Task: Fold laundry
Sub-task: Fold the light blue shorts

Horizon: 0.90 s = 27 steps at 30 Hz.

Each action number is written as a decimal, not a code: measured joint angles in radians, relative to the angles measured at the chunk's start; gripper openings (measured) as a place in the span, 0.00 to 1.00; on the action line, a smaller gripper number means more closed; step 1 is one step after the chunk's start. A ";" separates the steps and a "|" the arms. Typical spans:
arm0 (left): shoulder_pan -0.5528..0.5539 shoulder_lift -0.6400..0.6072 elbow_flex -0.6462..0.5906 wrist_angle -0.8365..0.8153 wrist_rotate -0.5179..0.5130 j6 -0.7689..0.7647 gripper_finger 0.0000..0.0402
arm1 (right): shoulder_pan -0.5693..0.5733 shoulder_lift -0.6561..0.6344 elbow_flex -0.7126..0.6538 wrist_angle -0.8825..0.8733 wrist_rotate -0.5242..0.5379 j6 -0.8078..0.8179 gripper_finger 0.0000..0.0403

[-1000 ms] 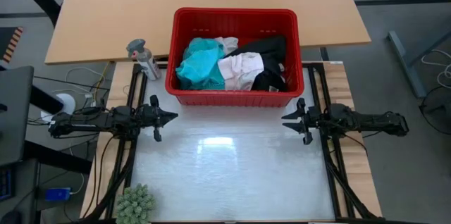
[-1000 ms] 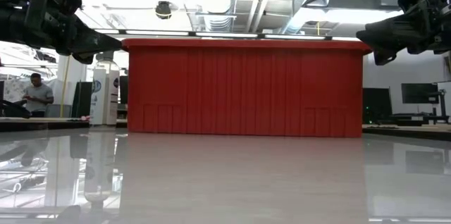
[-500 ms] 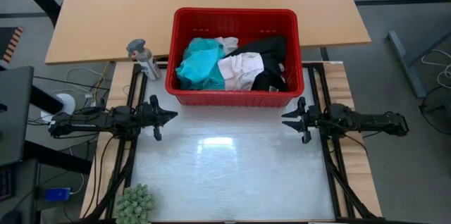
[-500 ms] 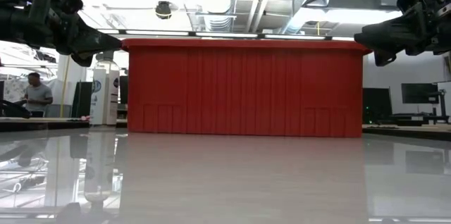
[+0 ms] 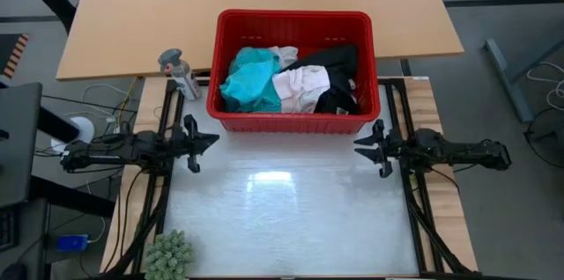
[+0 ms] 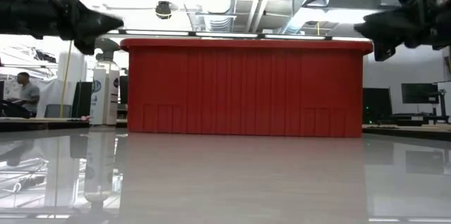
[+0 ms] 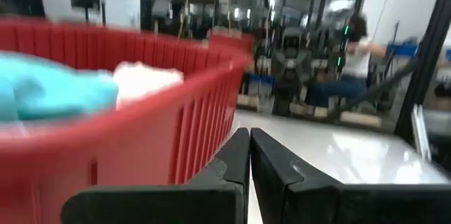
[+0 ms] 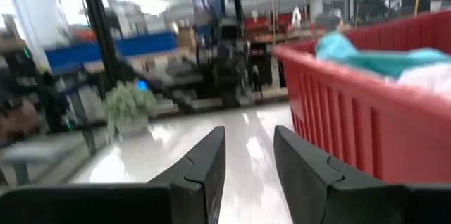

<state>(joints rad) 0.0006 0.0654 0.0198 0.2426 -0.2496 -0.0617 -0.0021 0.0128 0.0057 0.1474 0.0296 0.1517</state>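
Opening position here, and nothing is out of the red basket (image 5: pixel 293 123) yet, so by my read the step in hand is the first reach for a garment. The left gripper (image 5: pixel 210 136) hangs just off the basket's near left corner with its fingers pressed together and empty, as the left wrist view shows. Across the way, the right gripper (image 5: pixel 359 147) hovers off the near right corner, fingers parted with a clear gap between them, holding nothing. Both point in toward the bare, glossy worktop (image 5: pixel 291 218) between them. All the laundry sits heaped in the basket: a teal garment (image 5: pixel 251 82) on the left side, a white or cream piece (image 5: pixel 302 86) in the middle, a black one (image 5: pixel 335 58) toward the right. The next move, I'd say, calls for one arm to rise over the rim and drop onto the pile; the left would have to open first. A spray bottle (image 5: pixel 179 73) stands beside the basket, and a small green plant (image 5: pixel 169 254) sits at the near corner.
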 joint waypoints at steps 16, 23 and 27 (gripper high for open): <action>0.001 0.143 0.254 0.012 -0.185 0.222 0.18 | 0.000 0.000 0.139 0.093 0.145 -0.199 0.43; 0.001 0.425 0.423 -0.021 -0.138 0.404 0.26 | 0.000 0.000 0.189 0.090 0.188 -0.235 0.58; 0.001 0.555 0.517 -0.014 -0.253 0.467 0.29 | 0.000 0.000 0.274 0.087 0.194 -0.287 0.60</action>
<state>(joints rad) 0.0017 0.6206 0.5372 0.2282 -0.5027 0.4051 -0.0025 0.0128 0.2796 0.2345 0.2238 -0.1354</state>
